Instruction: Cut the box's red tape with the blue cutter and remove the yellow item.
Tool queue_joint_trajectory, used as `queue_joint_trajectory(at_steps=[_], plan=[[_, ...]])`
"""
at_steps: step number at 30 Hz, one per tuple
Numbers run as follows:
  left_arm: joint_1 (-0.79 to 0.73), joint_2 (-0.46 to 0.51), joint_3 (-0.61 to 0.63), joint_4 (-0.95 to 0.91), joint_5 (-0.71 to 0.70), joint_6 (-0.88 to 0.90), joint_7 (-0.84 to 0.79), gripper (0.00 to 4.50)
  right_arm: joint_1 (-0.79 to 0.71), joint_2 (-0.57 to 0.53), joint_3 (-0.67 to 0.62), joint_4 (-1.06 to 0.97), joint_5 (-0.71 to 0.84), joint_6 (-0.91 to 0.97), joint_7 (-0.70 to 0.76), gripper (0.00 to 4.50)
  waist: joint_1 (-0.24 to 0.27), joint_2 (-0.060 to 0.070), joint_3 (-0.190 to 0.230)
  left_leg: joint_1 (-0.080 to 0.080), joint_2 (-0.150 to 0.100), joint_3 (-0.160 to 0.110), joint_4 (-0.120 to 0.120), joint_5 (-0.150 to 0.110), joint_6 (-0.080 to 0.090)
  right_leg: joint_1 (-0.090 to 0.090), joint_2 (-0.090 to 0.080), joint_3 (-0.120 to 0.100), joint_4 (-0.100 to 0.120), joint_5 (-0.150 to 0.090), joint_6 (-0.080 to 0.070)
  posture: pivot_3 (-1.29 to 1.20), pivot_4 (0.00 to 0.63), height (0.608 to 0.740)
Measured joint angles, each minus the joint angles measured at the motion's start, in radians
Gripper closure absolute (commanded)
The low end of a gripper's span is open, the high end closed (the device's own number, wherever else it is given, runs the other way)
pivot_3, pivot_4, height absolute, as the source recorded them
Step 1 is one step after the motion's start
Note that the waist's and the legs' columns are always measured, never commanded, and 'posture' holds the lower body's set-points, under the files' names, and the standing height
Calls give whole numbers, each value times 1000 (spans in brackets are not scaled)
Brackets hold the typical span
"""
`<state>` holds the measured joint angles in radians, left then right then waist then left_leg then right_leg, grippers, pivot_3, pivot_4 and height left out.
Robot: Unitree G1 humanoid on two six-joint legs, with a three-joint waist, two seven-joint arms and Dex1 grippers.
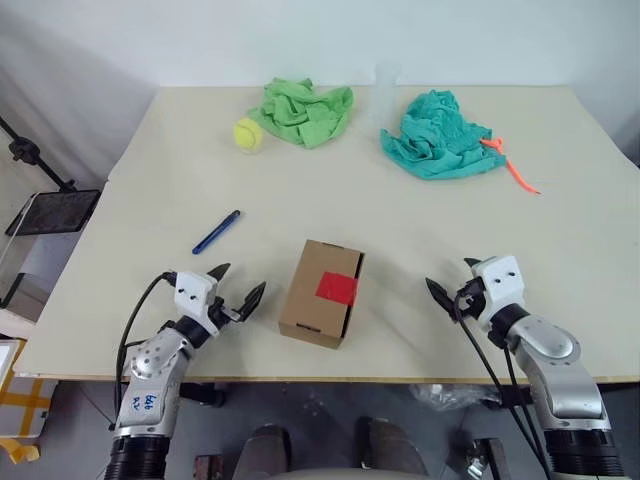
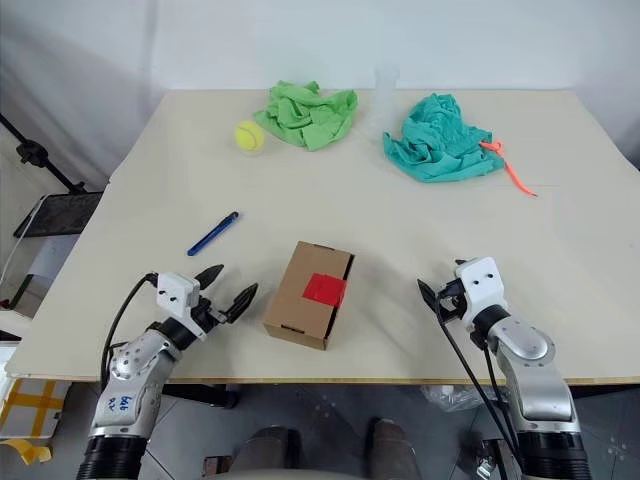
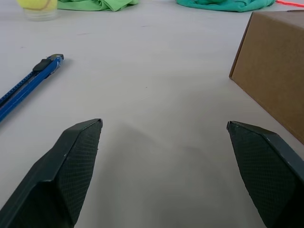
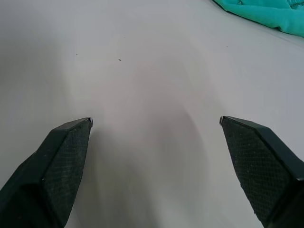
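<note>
A closed brown box [image 1: 322,292] sits near the bench's front edge, red tape [image 1: 337,288] on top. The blue cutter [image 1: 216,231] lies flat, well apart to its left.

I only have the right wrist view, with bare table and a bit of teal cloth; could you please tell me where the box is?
Observer: The box sits near the table's front edge, between the two end effectors, to the left of the right end effector.
Operator: Thank you. Is the tape cut yet?
Observer: The red tape on top looks intact and the flaps are closed.
Operator: And where is the cutter?
Observer: The cutter lies on the table left of the box, beyond the left end effector, which is open and empty.
</note>
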<state>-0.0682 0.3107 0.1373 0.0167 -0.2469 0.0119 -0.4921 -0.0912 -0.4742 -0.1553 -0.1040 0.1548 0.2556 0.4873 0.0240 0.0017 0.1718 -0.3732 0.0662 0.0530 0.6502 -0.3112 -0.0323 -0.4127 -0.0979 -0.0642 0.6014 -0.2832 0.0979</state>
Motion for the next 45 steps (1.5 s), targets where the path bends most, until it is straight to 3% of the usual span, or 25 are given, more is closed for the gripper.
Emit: queue_joint_trajectory(at_steps=[14, 15, 19, 29, 37, 45], plan=[[-65, -19, -41, 0, 28, 99, 41, 38, 24, -27, 13, -138, -29, 157, -32, 0, 3, 0, 0, 1, 0, 0, 2, 0, 0, 1, 0, 1, 1, 1, 1, 0, 150, 740], [-76, -18, -46, 6, 26, 103, 29, 216, 26, -27, 19, -153, -27, 165, -28, 0, 2, 0, 0, 1, 0, 0, 3, 0, 0, 1, 0, 1, 2, 1, 1, 0, 150, 740], [-117, -23, -63, 36, 26, 120, 16, 1154, 20, -31, 23, -203, 11, 245, -7, 865, 4, 0, 0, 1, -1, 0, 4, 0, 0, 1, 0, 2, 3, 1, 1, 0, 150, 740], [-159, -36, -110, 45, 16, 154, -30, 4316, -8, -65, 75, -327, 77, 404, 45, 4409, 0, 0, 0, 1, -1, 0, 3, 0, 0, 1, 0, 2, 2, 1, 1, 0, 150, 740], [-166, 5, -137, 7, -19, 250, -125, 4445, -221, -54, 213, -269, 104, 551, 71, 4488, -3, 0, 0, 1, -1, 0, 4, 0, 0, 0, 0, 2, 3, 1, 1, 0, 150, 740], [-153, 58, -185, -92, -47, 399, -205, 4445, -412, 40, 279, -139, 131, 644, 74, 4488, -3, -1, 0, -1, -1, 1, 4, 0, 0, -1, 0, 3, 3, 0, 1, 0, 150, 740]])
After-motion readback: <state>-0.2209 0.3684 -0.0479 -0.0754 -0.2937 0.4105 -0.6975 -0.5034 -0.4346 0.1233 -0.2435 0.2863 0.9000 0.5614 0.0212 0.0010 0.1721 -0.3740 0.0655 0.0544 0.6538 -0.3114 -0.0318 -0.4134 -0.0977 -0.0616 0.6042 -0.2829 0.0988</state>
